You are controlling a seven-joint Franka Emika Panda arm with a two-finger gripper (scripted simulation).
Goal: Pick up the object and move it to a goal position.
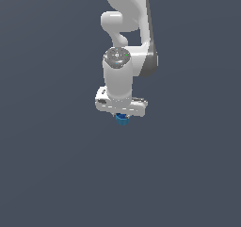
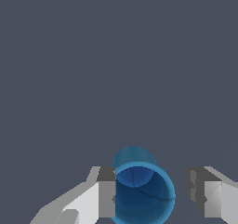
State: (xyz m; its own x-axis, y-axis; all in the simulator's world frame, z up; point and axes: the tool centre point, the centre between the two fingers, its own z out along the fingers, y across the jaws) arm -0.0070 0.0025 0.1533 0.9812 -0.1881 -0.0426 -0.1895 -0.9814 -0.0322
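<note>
End effector [image 2: 151, 195] spread wide; I see the blue cup [image 2: 142, 190] between its fingers [image 2: 107, 197], against one pad, a clear gap to the other, not clamped. No readable writing. I note only a plain dark grey table [image 1: 56, 174] around. Exterior view: arm [image 1: 124, 33] vertical, wrist pointing straight down over the cup, which shows just beneath the hand.

Blue cup [image 2: 142, 195] lies between the fingers [image 2: 107, 195] of the tool [image 2: 155, 196] — touching one pad, clear gap to the other. Dark hollow interior faces the camera — tool open.
</note>
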